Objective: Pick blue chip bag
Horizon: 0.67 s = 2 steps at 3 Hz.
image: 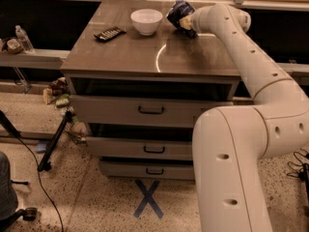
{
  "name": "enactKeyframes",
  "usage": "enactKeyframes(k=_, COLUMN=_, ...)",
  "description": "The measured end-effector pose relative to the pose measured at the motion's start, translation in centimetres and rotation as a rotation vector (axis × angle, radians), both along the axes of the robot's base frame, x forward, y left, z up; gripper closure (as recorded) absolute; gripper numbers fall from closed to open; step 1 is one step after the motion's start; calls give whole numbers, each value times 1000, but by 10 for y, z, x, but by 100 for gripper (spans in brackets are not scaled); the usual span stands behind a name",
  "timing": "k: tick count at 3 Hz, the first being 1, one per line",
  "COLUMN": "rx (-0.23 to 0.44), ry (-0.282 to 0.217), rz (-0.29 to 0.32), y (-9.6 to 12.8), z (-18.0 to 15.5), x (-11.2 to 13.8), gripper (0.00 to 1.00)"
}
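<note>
The blue chip bag (177, 10), dark blue and glossy, is tilted at the back right of the cabinet top (145, 54), just right of the white bowl (147, 20). My gripper (185, 24) is right against the bag's lower right side, at the end of the white arm (241, 47) that reaches in from the right. The bag hides the gripper's tip. I cannot tell whether the bag rests on the surface or is lifted off it.
A flat black remote control (109, 33) lies left of the bowl. Three drawers (150, 110) are below the top. A water bottle (24, 38) stands on a shelf at left. Cables and a stand leg (53, 144) are on the floor, and a blue X (147, 198) is taped there.
</note>
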<state>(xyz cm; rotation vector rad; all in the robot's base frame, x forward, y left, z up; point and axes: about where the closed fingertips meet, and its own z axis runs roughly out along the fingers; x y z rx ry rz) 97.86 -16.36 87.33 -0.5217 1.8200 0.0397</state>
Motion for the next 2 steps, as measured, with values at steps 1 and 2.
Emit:
enactKeyframes(k=1, rx=25, ry=-20, rz=3, y=1, z=7, x=-1, gripper=87)
enactKeyframes(k=2, rx=73, ry=-76, rz=9, y=1, z=31, x=-10, gripper=100)
